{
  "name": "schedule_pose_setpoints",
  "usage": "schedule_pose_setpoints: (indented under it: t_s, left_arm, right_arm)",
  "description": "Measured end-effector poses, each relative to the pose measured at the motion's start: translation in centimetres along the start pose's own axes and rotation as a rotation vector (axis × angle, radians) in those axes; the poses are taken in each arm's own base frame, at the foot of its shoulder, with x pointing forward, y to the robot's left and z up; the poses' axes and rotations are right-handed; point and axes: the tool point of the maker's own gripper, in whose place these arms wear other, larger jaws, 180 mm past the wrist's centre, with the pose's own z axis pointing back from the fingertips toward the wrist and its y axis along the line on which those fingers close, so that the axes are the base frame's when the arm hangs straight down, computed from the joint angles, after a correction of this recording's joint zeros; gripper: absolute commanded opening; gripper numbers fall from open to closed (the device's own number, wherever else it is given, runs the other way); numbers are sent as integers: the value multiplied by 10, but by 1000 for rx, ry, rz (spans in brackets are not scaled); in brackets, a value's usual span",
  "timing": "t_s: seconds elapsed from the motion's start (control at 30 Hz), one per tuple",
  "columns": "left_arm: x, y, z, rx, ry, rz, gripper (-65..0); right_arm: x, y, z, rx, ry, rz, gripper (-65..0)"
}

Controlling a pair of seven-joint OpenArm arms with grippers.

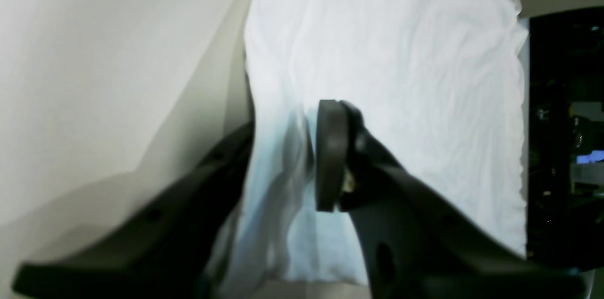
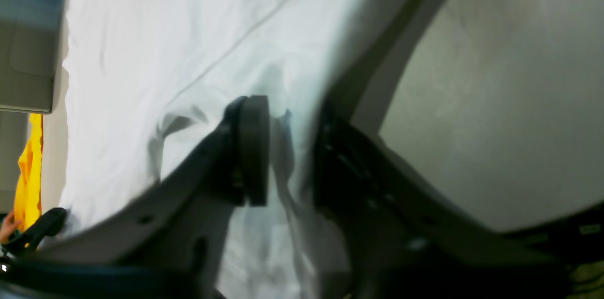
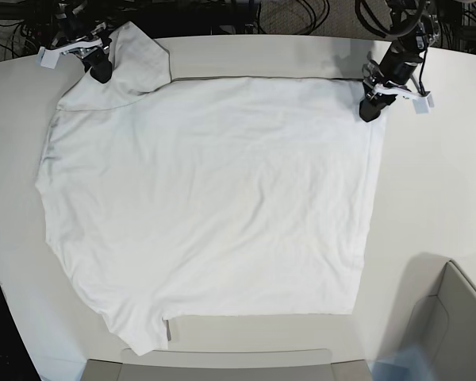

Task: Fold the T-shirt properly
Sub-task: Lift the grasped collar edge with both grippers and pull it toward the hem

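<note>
Both arms are working the far edge of the T-shirt [image 3: 206, 198], which is lying spread flat across the white worktop [image 3: 436, 182]. The left gripper [image 3: 370, 109] is sitting at the far corner on the base view's right, the right gripper [image 3: 100, 71] at the far corner on that view's left, where a sleeve is bunching up.

Looking through the left wrist camera, the left gripper [image 1: 283, 157] is pinching a fold of cloth: one dark pad showing on top, fabric draped over and running between the jaws. The right wrist view is giving the same story, the right gripper [image 2: 288, 148] closing on a gathered ridge of T-shirt [image 2: 179, 35], jaws pressed onto the fabric.

Here is what the coming move seems to turn on: from both sets of jaws the garment is stretching away toward the near edge of the worktop, and the held far edge is running crosswise between the two arms. So a pull toward the worktop's far edge looks like the call, both arms travelling together.

Room is looking decent: bare worktop off the right side, though a grey bin [image 3: 452, 317] is sitting near the right front corner, and the near hem is lying close to the worktop's front edge.
</note>
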Motion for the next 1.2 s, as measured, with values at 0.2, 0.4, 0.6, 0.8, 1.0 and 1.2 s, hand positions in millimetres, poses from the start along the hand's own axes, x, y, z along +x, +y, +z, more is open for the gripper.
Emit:
schedule_pose_setpoints:
  t_s: [0.2,0.4,0.6,0.8,1.0,1.2]
  left_arm:
    - [0,4,3,11,34,-25,-650]
    - [6,14,12,27,31,-25,-650]
    - [9,32,40,77,17,-47,-650]
    - [12,37,56,124,21,-96,-650]
    - [11,27,59,129,54,-139,-650]
    - [35,17,50,119,105,-155,-650]
  right_arm:
    - [0,2,1,-11,14,16,-650]
    - [18,11,20,-21,-36,36,-650]
    - [57,22,41,-21,-154,69,-650]
    - [52,19,48,-34,-135,70,-650]
    - [53,20,48,-32,-142,71,-650]
    - [61,24,42,-17,-157,86,-650]
